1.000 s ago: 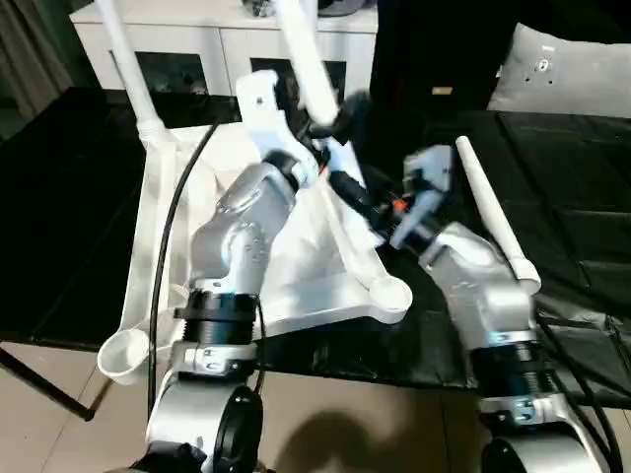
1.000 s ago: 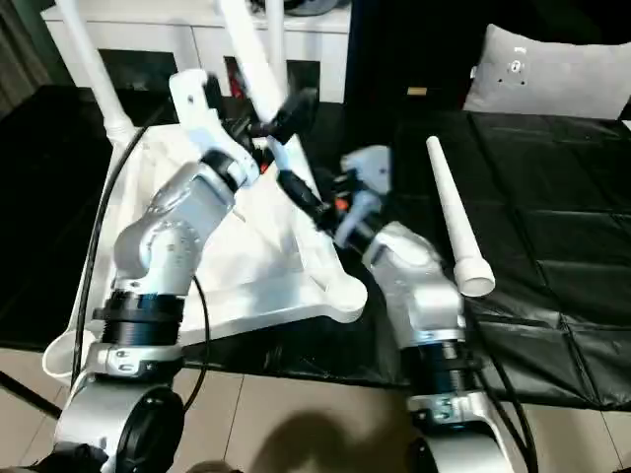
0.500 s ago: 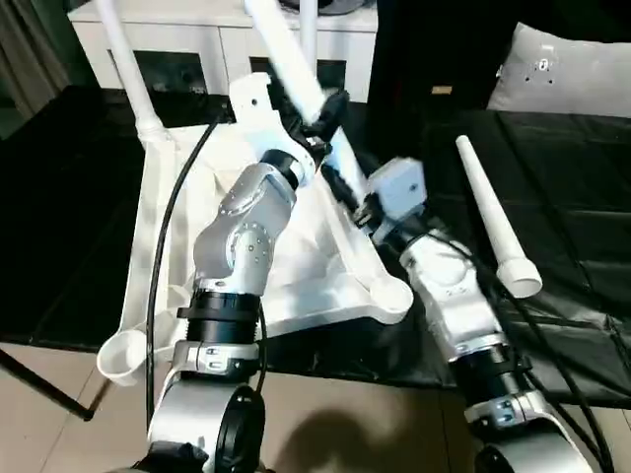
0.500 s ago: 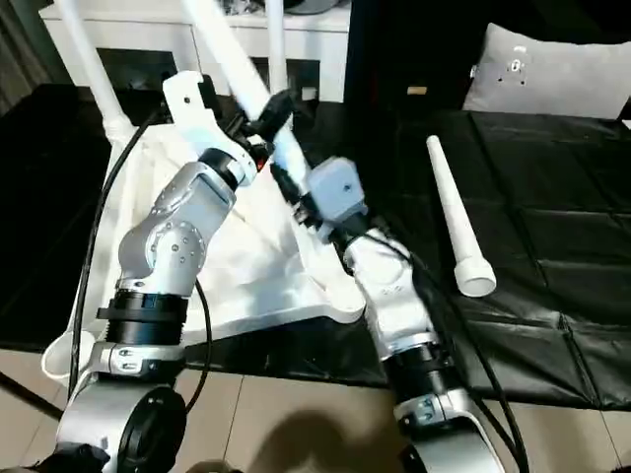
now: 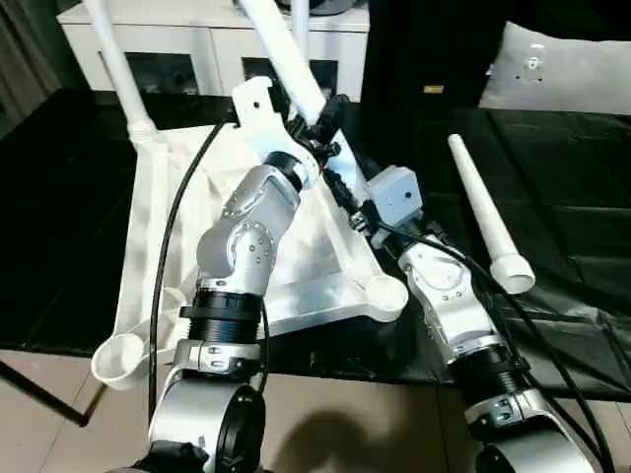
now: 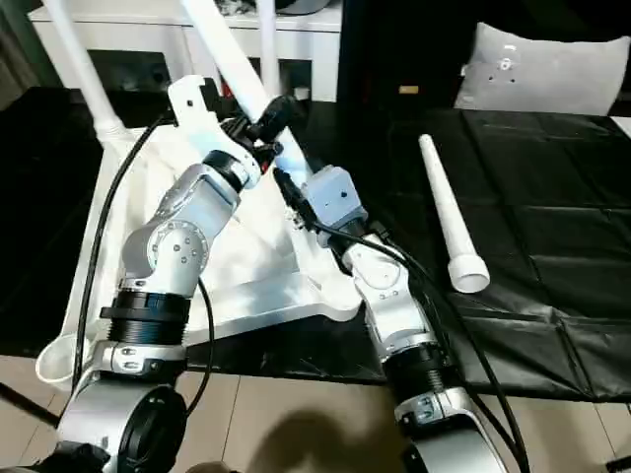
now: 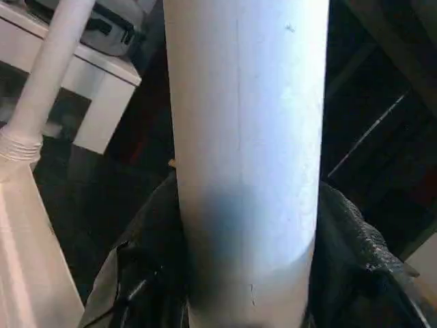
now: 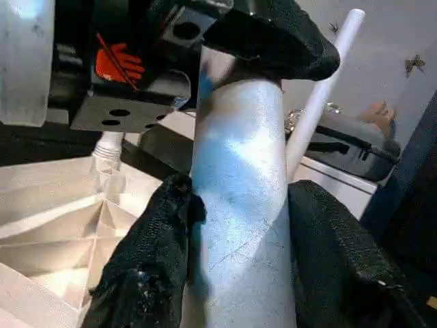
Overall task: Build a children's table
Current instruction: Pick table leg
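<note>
Table top [image 5: 296, 256] lies ribs-up so its sockets face the jaws. Left gripper [image 5: 320, 123] clamps a slanted leg [image 5: 281, 49]; right gripper [image 8: 232, 239] holds it just below, likely steadying it for socketing. Spare leg [image 5: 483, 212] lies beside.

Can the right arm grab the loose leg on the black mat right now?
Probably not: the right gripper is at the leg the left gripper holds. The loose leg lies unobstructed on the mat.

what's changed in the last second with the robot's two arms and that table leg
The right gripper turned while holding the tilted leg, just below the left gripper. The left gripper stayed clamped on it; the loose leg on the black mat stayed put.
</note>
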